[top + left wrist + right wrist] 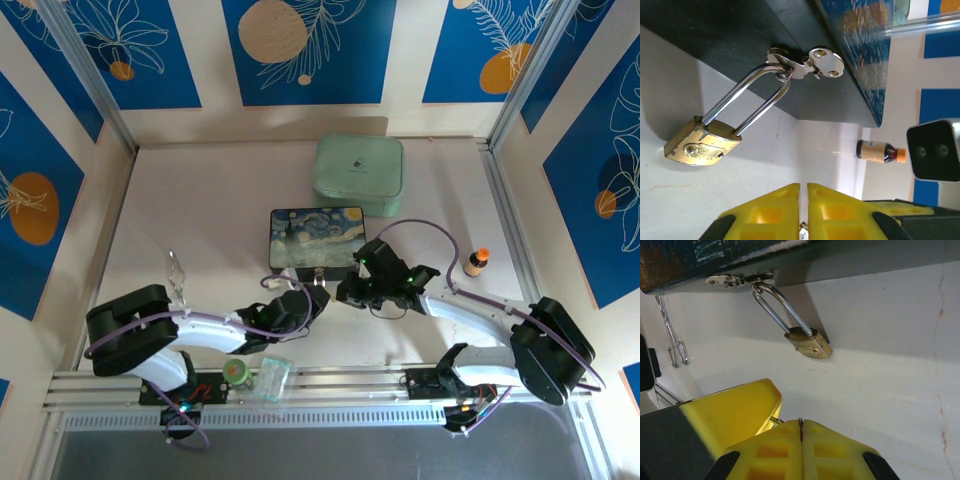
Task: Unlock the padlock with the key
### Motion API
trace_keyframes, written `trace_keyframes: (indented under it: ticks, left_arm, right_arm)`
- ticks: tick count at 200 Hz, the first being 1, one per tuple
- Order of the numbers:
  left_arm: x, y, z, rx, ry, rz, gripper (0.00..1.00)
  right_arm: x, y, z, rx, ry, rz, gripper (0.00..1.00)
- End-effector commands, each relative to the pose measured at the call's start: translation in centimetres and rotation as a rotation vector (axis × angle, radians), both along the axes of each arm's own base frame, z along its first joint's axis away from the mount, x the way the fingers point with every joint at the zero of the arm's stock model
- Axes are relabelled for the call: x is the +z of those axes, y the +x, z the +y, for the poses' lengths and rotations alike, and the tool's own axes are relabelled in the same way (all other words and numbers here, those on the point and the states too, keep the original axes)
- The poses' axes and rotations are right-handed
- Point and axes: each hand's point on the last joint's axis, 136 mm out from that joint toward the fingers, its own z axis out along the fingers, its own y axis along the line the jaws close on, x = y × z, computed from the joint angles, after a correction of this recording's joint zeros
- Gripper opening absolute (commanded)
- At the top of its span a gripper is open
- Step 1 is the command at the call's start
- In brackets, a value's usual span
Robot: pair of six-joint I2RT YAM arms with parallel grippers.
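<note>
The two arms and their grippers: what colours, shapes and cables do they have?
Both the left arm and right arm have white links, bulky black joints and purple cables. The left gripper and right gripper have yellow fingers with square recesses.

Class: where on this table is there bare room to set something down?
Free: the far-left tabletop beside the mint case; the patch right of it. Crowded: in front of the painted box, where left claw and right claw meet.

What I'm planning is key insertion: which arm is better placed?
Left, likely: the left gripper is closing on what looks like the key, padlock straight ahead; the right gripper pinches a thin ring.
</note>
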Motion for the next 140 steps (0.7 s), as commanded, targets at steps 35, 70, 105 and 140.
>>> trace_keyframes:
  ticks: [35, 70, 105, 140]
  left_arm:
    - [1.7, 0.5, 0.0, 0.009, 0.020, -0.063, 0.00]
    - [4.4, 1.1, 0.7, -0.061, 0.169, -0.186, 0.00]
    - [8.8, 1.5, 1.9, -0.237, 0.376, -0.378, 0.00]
    - [13.4, 0.6, 1.4, -0.493, 0.362, -0.587, 0.00]
  right_arm:
    - [0.8, -0.1, 0.8, 0.019, 0.095, 0.015, 0.14]
    - [2.6, 0.9, -0.4, 0.059, 0.076, -0.118, 0.63]
    - [6.7, 2.3, -2.7, 0.105, 0.017, -0.401, 0.89]
    - [11.9, 2.1, -2.2, 0.231, 0.205, -0.640, 0.93]
